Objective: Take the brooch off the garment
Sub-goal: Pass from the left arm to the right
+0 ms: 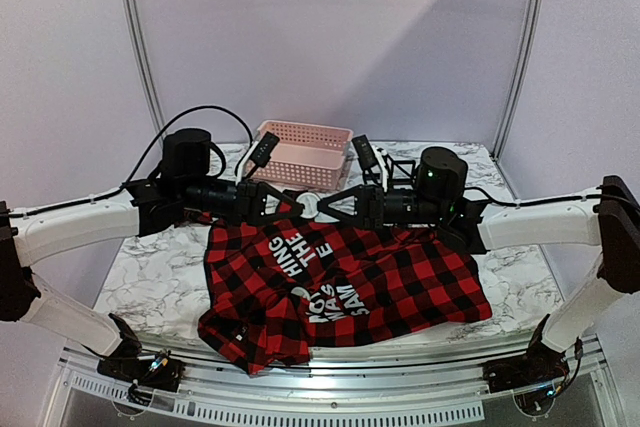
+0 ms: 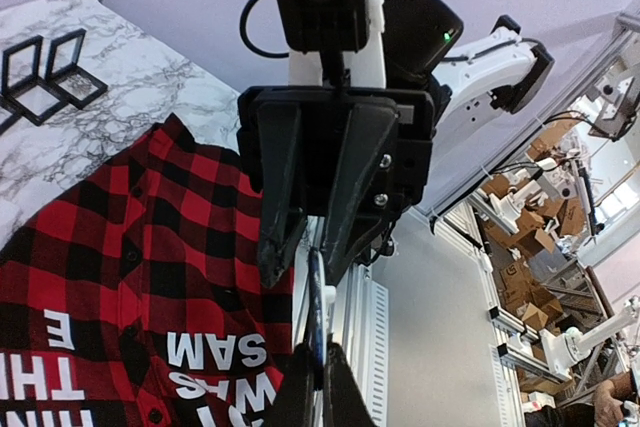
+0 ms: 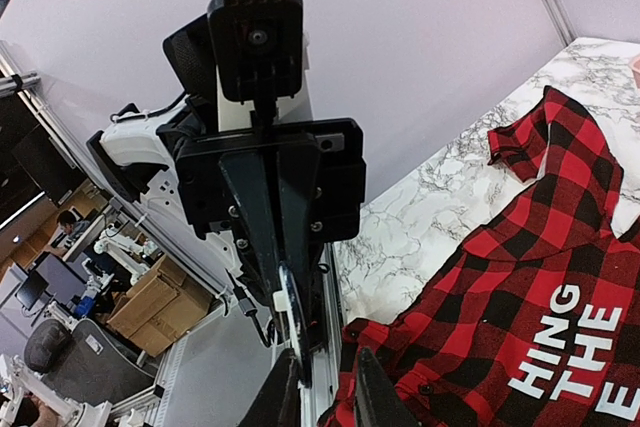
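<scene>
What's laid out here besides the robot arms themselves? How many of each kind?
plaid shirt: 1
brooch: 1
pink basket: 1
black square frames: 2
Total: 5

The garment [image 1: 400, 277] is showing red-and-black buffalo plaid, with white lettering [image 1: 297, 252]. The table [image 1: 150, 267] under the garment is showing white marble, grey veining. The basket [image 1: 305, 137] behind the garment is reading pink; the brooch [image 1: 308, 205] between the two grippers, white.
</scene>
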